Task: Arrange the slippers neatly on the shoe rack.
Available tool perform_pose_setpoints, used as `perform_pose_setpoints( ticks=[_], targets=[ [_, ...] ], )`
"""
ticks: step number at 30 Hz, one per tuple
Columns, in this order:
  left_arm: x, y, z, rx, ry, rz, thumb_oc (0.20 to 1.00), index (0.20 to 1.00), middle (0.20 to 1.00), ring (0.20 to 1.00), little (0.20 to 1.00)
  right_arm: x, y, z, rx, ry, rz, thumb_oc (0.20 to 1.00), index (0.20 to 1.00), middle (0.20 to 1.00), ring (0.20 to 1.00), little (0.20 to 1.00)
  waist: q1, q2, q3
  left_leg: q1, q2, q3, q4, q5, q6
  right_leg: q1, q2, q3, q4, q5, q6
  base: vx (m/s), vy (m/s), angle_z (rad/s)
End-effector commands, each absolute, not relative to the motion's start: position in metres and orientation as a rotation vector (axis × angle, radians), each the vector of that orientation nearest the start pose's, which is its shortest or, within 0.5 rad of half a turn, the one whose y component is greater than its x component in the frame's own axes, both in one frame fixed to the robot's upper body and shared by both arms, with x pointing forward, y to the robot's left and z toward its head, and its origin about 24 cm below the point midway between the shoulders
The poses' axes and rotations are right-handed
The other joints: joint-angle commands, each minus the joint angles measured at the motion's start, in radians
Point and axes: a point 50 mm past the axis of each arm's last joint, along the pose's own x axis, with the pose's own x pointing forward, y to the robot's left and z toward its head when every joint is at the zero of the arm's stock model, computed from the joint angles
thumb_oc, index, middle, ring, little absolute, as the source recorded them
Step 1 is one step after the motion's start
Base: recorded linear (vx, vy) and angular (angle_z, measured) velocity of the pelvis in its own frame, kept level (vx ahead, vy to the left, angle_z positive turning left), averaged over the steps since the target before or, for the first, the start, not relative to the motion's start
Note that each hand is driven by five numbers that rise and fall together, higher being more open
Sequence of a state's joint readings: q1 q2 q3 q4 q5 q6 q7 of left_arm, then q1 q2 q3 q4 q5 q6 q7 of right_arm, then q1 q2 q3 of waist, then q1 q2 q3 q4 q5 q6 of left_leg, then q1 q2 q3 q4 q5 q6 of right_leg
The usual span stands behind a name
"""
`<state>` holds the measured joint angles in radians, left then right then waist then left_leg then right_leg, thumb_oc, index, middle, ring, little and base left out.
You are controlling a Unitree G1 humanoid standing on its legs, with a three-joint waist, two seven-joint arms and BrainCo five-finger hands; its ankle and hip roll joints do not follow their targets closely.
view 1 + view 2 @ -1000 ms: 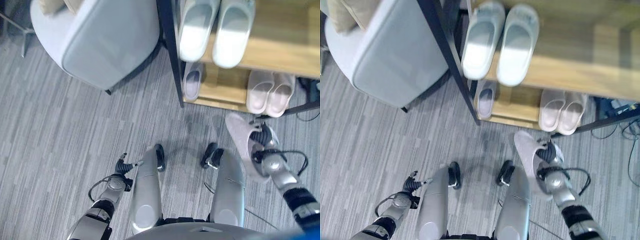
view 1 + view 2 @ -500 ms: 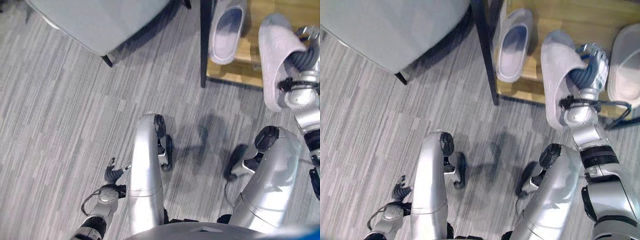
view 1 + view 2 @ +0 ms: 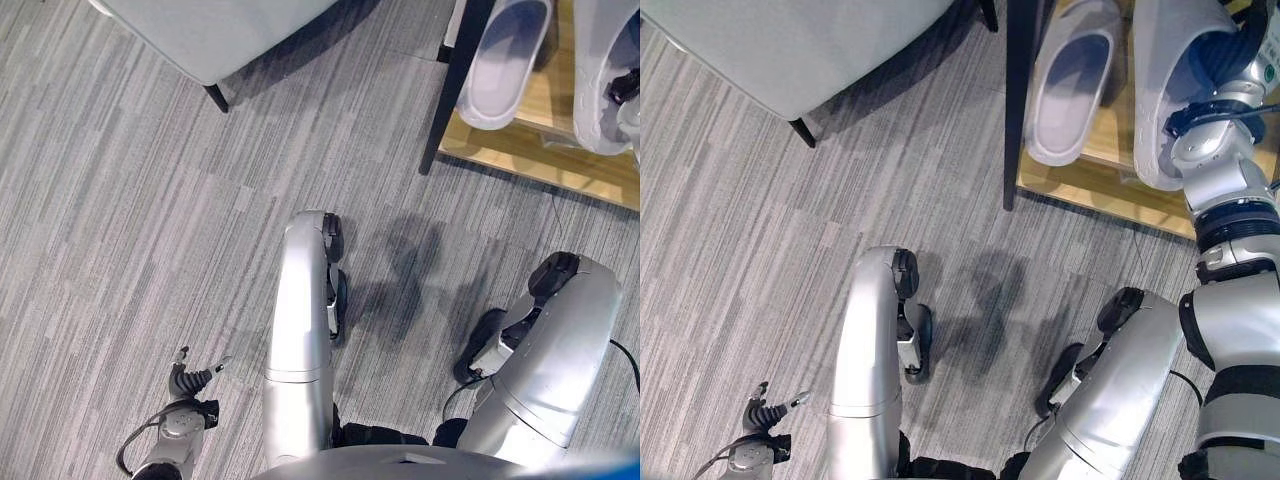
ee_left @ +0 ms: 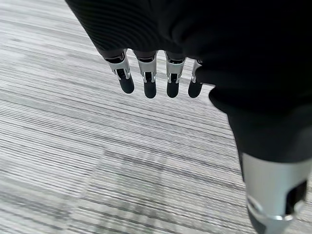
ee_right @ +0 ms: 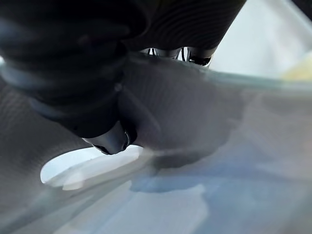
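One slipper (image 3: 1170, 90) is being carried by the right hand (image 3: 1230, 70), whose fingers are curled inside its opening and over its edge. Half a second ago the slipper's heel end was hanging past the front edge of the shoe rack (image 3: 1090, 180); it is now lying almost wholly over the rack's lowest wooden shelf. The whole scene has also shifted in both eye views, so part of this change is coming from the camera moving, not from the arm alone. By judgement, the carrying step is ending and the setting-down step is starting; the release is not yet done.

A second slipper (image 3: 1072, 80) is resting on the same shelf, just beside the held one on the side away from the hand, toe pointing inward. The two are lying roughly parallel and close together.

The right arm is reaching forward, with the wrist over the shelf's front edge. The left hand (image 3: 188, 385) is hanging low over the grey carpet (image 3: 130, 230), well apart from the rack, fingers straight and relaxed, holding nothing.
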<state>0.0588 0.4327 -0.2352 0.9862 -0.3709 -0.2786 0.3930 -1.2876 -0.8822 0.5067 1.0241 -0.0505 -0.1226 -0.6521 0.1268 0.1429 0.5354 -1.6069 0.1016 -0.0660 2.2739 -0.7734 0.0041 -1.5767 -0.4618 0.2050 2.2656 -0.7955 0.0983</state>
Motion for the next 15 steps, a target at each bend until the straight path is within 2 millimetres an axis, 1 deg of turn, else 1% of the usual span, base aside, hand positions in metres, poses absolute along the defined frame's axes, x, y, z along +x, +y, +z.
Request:
perform_pose_setpoints(
  ticks=[1,2,5,7,11,12,13,14,15],
  targets=[
    [0.121,0.298,-0.113,0.392,0.766,0.491,1.0,1.0,1.0,1.0,1.0,0.353,-0.32,0.356,-0.972,-0.628,-0.937,0.2,0.2,0.2,0.2,0.2,0.036,0.021,-0.016,0.037,0.003,-0.064,-0.05,-0.029,-0.024,0.007,-0.012,0.012,-0.094,0.12,-0.092,0.0,0.0,0.0],
    [0.121,0.297,-0.113,0.39,0.766,0.491,1.0,1.0,1.0,1.0,1.0,0.354,-0.319,0.357,-0.973,-0.629,-0.936,0.2,0.2,0.2,0.2,0.2,0.035,0.022,-0.016,0.037,0.003,-0.064,-0.05,-0.029,-0.024,0.007,-0.012,0.012,-0.095,0.12,-0.092,0.0,0.0,0.0],
    [0.12,0.294,-0.115,0.383,0.774,0.477,1.0,1.0,1.0,1.0,1.0,0.357,-0.321,0.357,-1.06,-0.571,-0.955,0.2,0.2,0.2,0.2,0.2,0.039,0.013,-0.016,0.037,0.01,-0.059,-0.061,-0.035,-0.025,0.007,-0.012,0.012,-0.104,0.119,-0.094,0.0,0.001,0.01],
    [0.122,0.299,-0.114,0.393,0.78,0.485,1.0,1.0,1.0,1.0,1.0,0.359,-0.321,0.357,-1.073,-0.552,-0.961,0.2,0.2,0.2,0.2,0.2,0.033,0.006,-0.015,0.037,0.016,-0.059,-0.067,-0.037,-0.027,0.007,-0.011,0.015,-0.107,0.121,-0.095,0.02,-0.002,-0.02],
    [0.122,0.294,-0.117,0.396,0.791,0.46,1.0,1.0,1.0,1.0,1.0,0.36,-0.325,0.348,-1.003,-0.519,-0.982,0.2,0.2,0.2,0.2,0.2,0.026,0.008,-0.015,0.037,0.016,-0.056,-0.073,-0.035,-0.026,0.007,-0.007,0.016,-0.113,0.122,-0.095,0.0,0.0,0.0],
    [0.121,0.295,-0.117,0.369,0.792,0.483,1.0,1.0,1.0,1.0,1.0,0.36,-0.328,0.346,-0.999,-0.507,-0.991,1.0,1.0,1.0,1.0,1.0,0.026,0.009,-0.015,0.037,0.015,-0.056,-0.074,-0.036,-0.026,0.007,-0.008,0.015,-0.111,0.12,-0.096,0.0,0.0,0.0],
    [0.122,0.294,-0.117,0.328,0.791,0.505,1.0,1.0,1.0,1.0,1.0,0.359,-0.328,0.346,-0.961,-0.51,-0.997,1.0,1.0,1.0,1.0,1.0,0.025,0.009,-0.015,0.037,0.013,-0.057,-0.075,-0.035,-0.028,0.007,-0.008,0.016,-0.109,0.121,-0.096,0.0,0.0,0.0],
    [0.124,0.293,-0.117,0.29,0.788,0.515,1.0,1.0,1.0,1.0,1.0,0.36,-0.327,0.346,-0.88,-0.518,-0.998,1.0,1.0,1.0,1.0,1.0,0.026,0.012,-0.015,0.037,0.015,-0.056,-0.079,-0.029,-0.03,0.007,-0.012,0.011,-0.114,0.123,-0.098,0.0,0.0,0.0],
    [0.124,0.293,-0.117,0.286,0.788,0.512,1.0,1.0,1.0,1.0,1.0,0.361,-0.327,0.344,-0.845,-0.516,-0.999,1.0,1.0,1.0,1.0,1.0,0.026,0.014,-0.015,0.037,0.016,-0.057,-0.082,-0.028,-0.03,0.007,-0.011,0.01,-0.114,0.124,-0.096,0.0,0.0,0.0]
  ],
)
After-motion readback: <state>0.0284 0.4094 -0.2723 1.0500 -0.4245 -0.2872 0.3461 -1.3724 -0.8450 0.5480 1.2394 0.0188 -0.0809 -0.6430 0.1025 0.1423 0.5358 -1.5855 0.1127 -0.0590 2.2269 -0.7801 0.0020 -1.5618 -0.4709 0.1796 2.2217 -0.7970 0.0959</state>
